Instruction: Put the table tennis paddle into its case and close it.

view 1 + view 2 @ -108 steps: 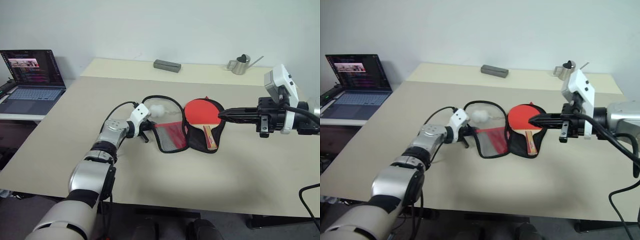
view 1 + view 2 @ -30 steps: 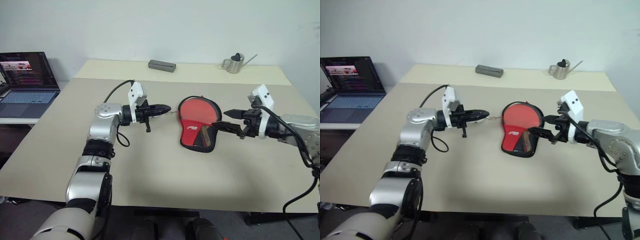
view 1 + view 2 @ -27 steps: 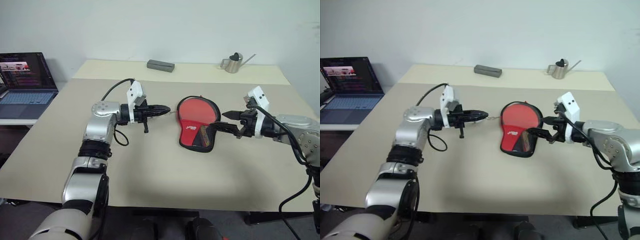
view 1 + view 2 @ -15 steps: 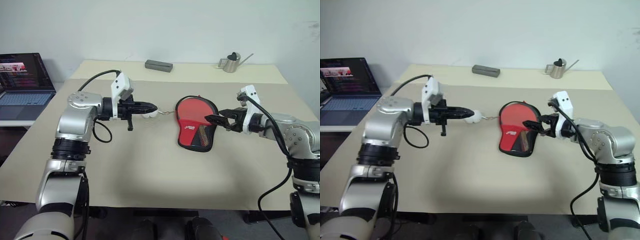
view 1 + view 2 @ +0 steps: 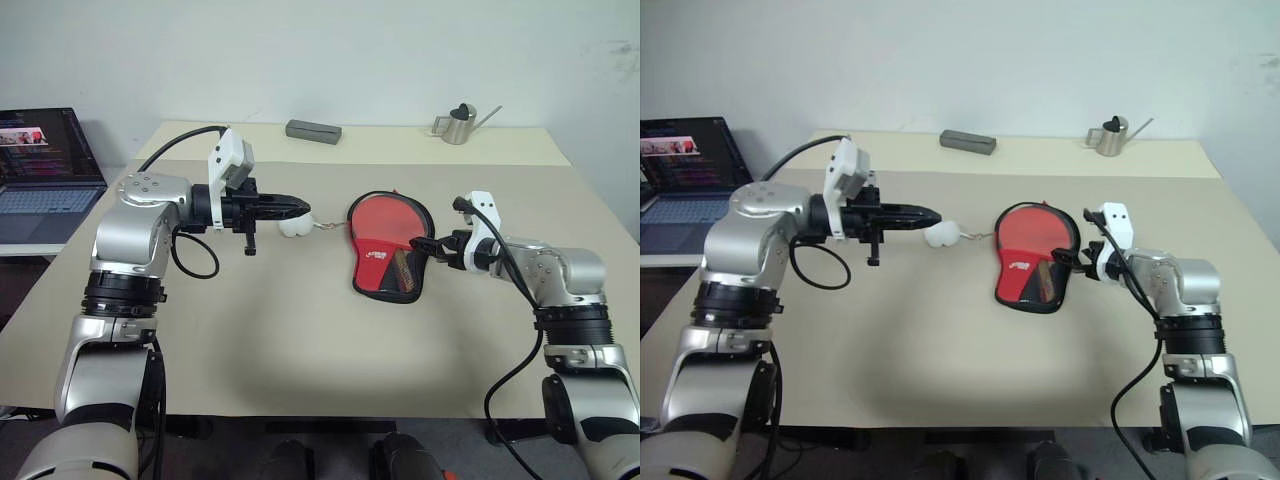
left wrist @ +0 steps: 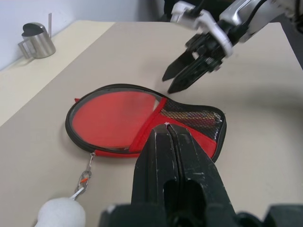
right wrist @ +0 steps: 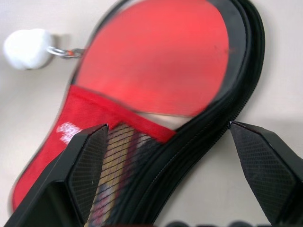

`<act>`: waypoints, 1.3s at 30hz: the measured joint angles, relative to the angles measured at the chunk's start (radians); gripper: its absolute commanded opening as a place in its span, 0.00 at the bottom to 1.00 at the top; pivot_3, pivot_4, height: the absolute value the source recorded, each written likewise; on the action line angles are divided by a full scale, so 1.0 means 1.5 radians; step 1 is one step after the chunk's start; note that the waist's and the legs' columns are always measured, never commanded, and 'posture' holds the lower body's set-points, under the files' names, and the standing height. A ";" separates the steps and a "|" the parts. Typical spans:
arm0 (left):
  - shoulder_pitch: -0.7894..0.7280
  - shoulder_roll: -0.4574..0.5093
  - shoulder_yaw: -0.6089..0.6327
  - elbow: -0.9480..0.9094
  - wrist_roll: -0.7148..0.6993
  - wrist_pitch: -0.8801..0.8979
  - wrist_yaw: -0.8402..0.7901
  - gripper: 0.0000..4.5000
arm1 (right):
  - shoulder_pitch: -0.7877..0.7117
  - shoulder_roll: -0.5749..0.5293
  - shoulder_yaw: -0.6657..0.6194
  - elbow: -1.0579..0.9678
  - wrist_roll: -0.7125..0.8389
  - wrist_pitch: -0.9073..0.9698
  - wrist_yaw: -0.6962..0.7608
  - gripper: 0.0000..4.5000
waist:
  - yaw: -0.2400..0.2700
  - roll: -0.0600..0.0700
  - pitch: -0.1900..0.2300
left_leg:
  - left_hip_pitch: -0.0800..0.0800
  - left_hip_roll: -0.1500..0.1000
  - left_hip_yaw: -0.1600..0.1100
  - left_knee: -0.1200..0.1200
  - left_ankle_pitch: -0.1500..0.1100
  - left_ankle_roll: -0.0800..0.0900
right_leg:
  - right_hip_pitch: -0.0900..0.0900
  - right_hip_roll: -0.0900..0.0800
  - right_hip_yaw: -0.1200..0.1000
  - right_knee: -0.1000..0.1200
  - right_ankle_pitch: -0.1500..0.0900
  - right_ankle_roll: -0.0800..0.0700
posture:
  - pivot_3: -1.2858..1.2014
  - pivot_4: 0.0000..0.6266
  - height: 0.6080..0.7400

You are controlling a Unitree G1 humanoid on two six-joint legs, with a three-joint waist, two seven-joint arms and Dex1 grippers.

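Note:
The case (image 5: 385,235) lies folded shut in the middle of the table, red side and black mesh pocket up. The table tennis paddle is visible inside it. A short chain joins the case's left rim to its white pom-pom (image 5: 293,226). My left gripper (image 5: 300,210) is shut and hovers just above the pom-pom. In the left wrist view the pom-pom (image 6: 59,213) sits beside the closed fingers (image 6: 163,161), not between them. My right gripper (image 5: 431,245) is open at the case's right edge. In the right wrist view its fingers (image 7: 90,161) stand wide on either side of the black zip rim (image 7: 222,118).
An open laptop (image 5: 40,160) sits off the table's left side. At the back stand a grey box (image 5: 313,130) and a small metal watering can (image 5: 458,125). Bare tabletop (image 5: 300,340) stretches in front of the case to the near edge.
My right gripper has dropped and moved in to the case's right edge, staying open. My left arm has drawn back left and up, still shut, and the pom-pom now shows under its tip.

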 measured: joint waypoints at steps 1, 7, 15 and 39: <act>0.000 0.000 0.000 0.000 0.000 0.000 -0.001 0.00 | -0.002 0.003 0.004 0.018 -0.012 -0.009 0.006 0.99 | 0.000 0.000 0.000 | 0.000 0.000 0.000 0.000 0.000 0.000 | 0.000 0.000 0.000 0.000 0.000 0.000 | 0.52 0.24 1.00; 0.009 0.005 0.000 -0.017 -0.014 0.008 -0.017 0.00 | -0.022 0.017 0.012 0.092 -0.050 -0.048 0.024 0.99 | 0.000 0.000 0.000 | 0.000 0.000 0.001 0.000 0.000 0.000 | -0.001 0.000 0.001 0.000 0.000 0.000 | 0.52 0.24 1.00; 0.009 0.012 0.000 -0.028 -0.024 0.010 -0.017 0.00 | -0.039 0.040 0.001 0.114 -0.058 -0.047 0.041 0.99 | -0.001 0.000 0.000 | 0.000 0.000 0.001 0.000 0.000 0.000 | -0.001 0.000 0.001 0.000 0.000 0.000 | 0.52 0.24 1.00; 0.007 0.014 -0.006 -0.027 -0.026 -0.006 -0.019 0.00 | -0.038 0.064 -0.025 0.107 -0.066 -0.022 0.038 0.00 | -0.002 0.000 0.000 | 0.000 0.000 0.001 0.000 0.000 0.000 | -0.001 0.000 0.001 0.000 0.000 0.000 | 0.52 0.24 1.00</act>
